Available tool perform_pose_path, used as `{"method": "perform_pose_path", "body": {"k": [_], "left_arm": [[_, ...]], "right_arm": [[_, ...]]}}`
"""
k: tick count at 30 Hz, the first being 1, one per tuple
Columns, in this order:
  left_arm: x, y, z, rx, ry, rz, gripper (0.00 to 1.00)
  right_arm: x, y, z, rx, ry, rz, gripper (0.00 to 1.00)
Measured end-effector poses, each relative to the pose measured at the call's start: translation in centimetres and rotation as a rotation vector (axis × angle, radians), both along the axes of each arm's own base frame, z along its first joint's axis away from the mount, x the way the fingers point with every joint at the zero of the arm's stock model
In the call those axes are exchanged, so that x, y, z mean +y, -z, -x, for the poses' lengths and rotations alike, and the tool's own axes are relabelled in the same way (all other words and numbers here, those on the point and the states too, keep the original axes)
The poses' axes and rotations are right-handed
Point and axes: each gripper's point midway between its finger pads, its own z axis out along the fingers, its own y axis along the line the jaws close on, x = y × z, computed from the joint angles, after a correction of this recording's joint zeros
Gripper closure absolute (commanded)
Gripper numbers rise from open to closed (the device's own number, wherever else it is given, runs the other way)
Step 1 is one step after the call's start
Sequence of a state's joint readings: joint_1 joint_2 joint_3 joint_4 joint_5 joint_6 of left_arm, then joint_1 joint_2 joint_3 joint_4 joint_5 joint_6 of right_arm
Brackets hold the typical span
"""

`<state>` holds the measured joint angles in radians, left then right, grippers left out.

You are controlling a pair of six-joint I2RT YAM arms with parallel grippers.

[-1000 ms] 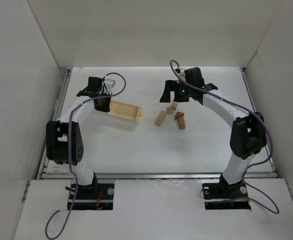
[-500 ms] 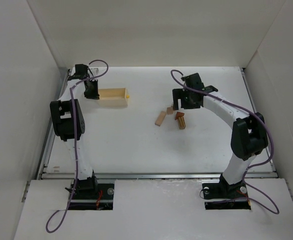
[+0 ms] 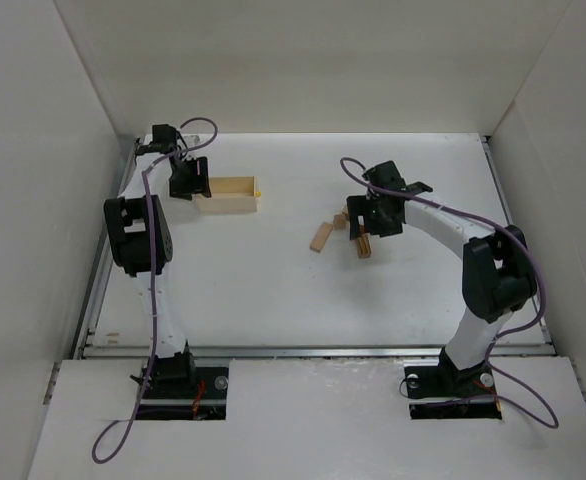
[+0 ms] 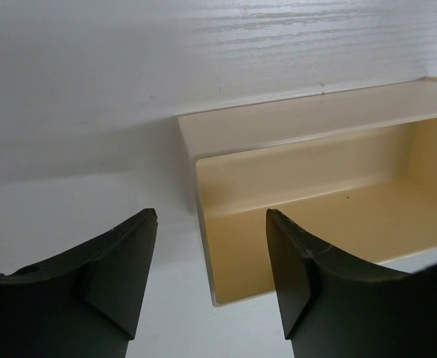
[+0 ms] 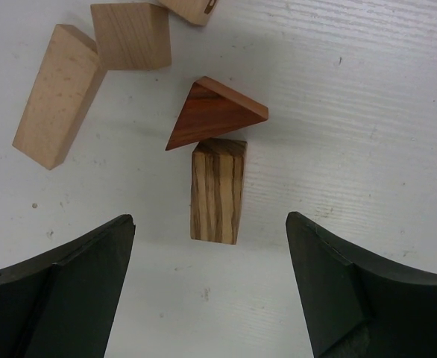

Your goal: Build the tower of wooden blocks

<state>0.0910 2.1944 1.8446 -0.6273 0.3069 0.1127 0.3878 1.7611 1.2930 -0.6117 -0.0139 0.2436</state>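
- wood block tower (image 5: 217, 160) is dead ahead of right jaws, centred on the gap: striped block (image 5: 218, 190) looks flat on the tabletop (image 5: 375, 104), red-brown wedge (image 5: 215, 115) touching its far end
- long axis runs straight away from the jaws, so closing would pinch the narrow width
- right jaws wide apart, either side of the block's near end, touching nothing
- loose pale blocks (image 5: 58, 97) near, up-left
- right jaws far nearer; left jaws partly apart at the end wall of the yellow box (image 4: 315, 216), well apart from the blocks, holding nothing
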Motion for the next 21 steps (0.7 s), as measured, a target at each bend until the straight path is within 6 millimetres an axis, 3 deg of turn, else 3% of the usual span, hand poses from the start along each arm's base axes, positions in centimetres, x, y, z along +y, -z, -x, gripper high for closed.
{"method": "perform_pose_path", "body": {"k": [6,9,15,18,21], "left_arm": [[-0.2,-1.0,-0.3,-0.018,0.004,0.009,0.41],[-0.2,-2.5,-0.4,-0.049,0.004,0.007,0.41],[-1.5,-9.7,0.9,-0.206,0.035,-0.021,0.41],[-3.8,-13.8,2.1,-0.311,0.098,-0.039,0.41],[-6.3,-15.8,3.2,-0.370,0.167,-0.060,0.41]], "right_arm": [[-0.2,0.1,0.3,0.010,0.014,0.013,0.12],[-0.2,0.2,0.3,0.010,0.021,0.013,0.12],[-0.2,1.5,1.3,0.043,0.026,0.001,0.25],[0.2,2.1,1.6,0.055,0.028,-0.019,0.34],[0.4,2.7,1.7,0.062,0.025,-0.026,0.46]]}}
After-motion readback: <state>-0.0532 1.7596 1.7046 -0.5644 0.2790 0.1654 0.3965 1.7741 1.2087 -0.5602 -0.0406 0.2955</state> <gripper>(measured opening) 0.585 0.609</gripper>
